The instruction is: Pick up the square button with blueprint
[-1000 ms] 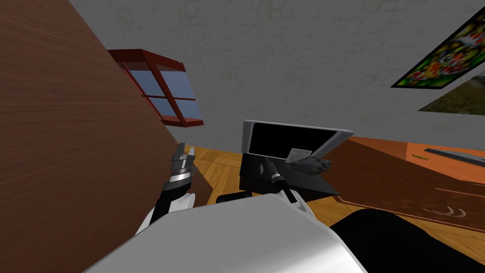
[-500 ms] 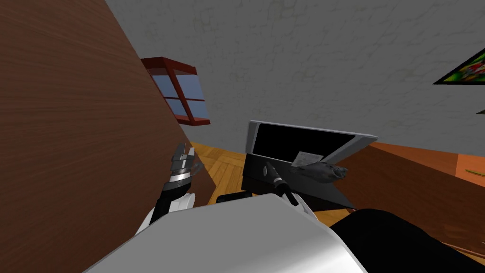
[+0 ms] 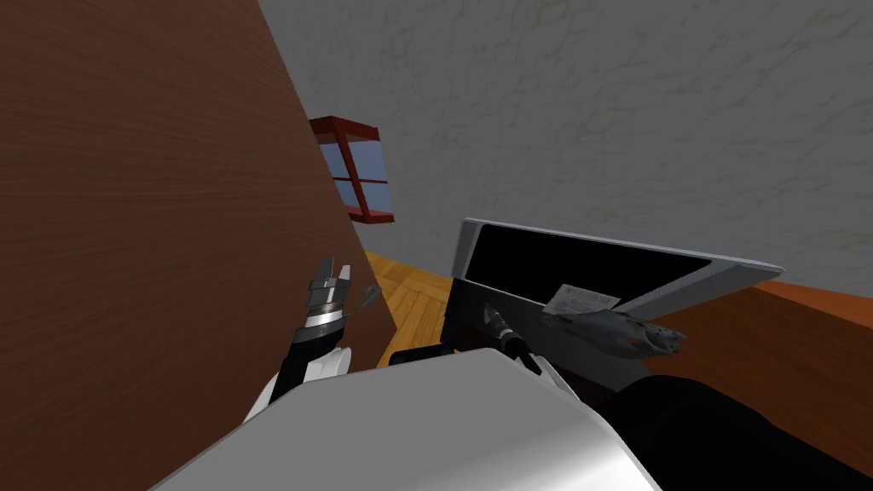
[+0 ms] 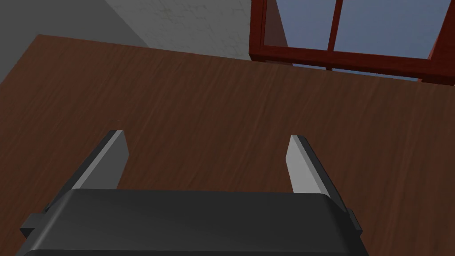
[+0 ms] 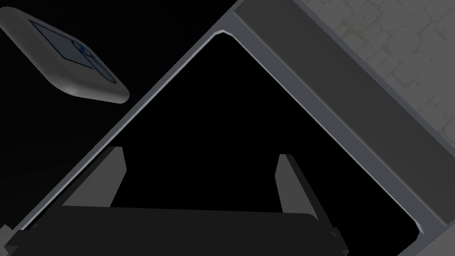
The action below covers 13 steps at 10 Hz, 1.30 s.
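Observation:
The square button [image 5: 66, 58] is a grey, rounded tile with a blue line drawing on its face. It lies on a black surface, off to one side beyond my right gripper [image 5: 200, 173], well apart from it. The right fingers stand open with nothing between them, pointing at a grey-framed black screen [image 5: 337, 84]. In the head view a pale square [image 3: 584, 298], likely the button, rests on the dark stand [image 3: 465, 311] beside a dark grey model [image 3: 622, 331]. My left gripper [image 3: 334, 273] is open and empty, facing a brown wooden panel [image 4: 222, 102].
The tall brown wooden panel [image 3: 153, 213] stands close on my left. A red-framed window [image 3: 358, 170] is in the grey wall behind it. Orange-brown furniture [image 3: 767, 341] lies right of the stand, and a strip of wood floor [image 3: 409, 290] shows on the stand's left.
My view has swung: the window and wooden panel slid right, the wall pictures left the frame, and the stand with its screen looms larger. My left arm kept its pose; the right drew back a little.

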Available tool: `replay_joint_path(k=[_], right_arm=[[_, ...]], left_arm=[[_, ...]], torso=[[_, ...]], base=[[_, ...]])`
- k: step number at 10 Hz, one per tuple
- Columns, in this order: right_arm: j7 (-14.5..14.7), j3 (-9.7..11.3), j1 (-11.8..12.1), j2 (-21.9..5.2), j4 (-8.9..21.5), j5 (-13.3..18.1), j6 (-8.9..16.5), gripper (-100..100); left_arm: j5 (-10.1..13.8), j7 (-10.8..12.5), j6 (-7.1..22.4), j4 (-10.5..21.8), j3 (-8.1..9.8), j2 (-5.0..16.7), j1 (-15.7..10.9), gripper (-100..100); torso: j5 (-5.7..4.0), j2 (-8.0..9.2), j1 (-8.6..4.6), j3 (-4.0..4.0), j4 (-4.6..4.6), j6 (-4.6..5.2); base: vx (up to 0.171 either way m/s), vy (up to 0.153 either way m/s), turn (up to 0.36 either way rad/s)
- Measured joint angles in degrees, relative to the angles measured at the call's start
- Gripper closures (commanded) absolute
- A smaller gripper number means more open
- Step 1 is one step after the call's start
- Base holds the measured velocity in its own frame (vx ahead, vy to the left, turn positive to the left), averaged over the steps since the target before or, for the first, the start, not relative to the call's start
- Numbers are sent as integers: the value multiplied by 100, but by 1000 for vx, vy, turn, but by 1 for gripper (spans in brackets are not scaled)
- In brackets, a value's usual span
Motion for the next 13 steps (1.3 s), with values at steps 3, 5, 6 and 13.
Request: replay_joint_path(k=[3, 5, 6, 13], right_arm=[[137, -21, 11, -290, 532, 208, 323, -100], [209, -18, 18, -426, 769, 310, 513, -100], [211, -15, 43, -537, 854, 330, 588, -100], [425, 27, -140, -842, 1722, 662, 1073, -100]], left_arm=[[0, 0, 0, 0, 0, 0, 0, 0], [0, 0, 0, 0, 1, 0, 1, 0], [0, 0, 0, 0, 1, 0, 1, 0], [0, 0, 0, 0, 1, 0, 1, 0]], torso=[[1, 1, -1, 0, 0, 2], [0, 1, -5, 0, 0, 6], [0, 0, -5, 0, 0, 2], [0, -2, -4, -1, 0, 3]], base=[[-4, 32, 279], [-1, 18, 113], [2, 9, 85], [4, 19, 182]])
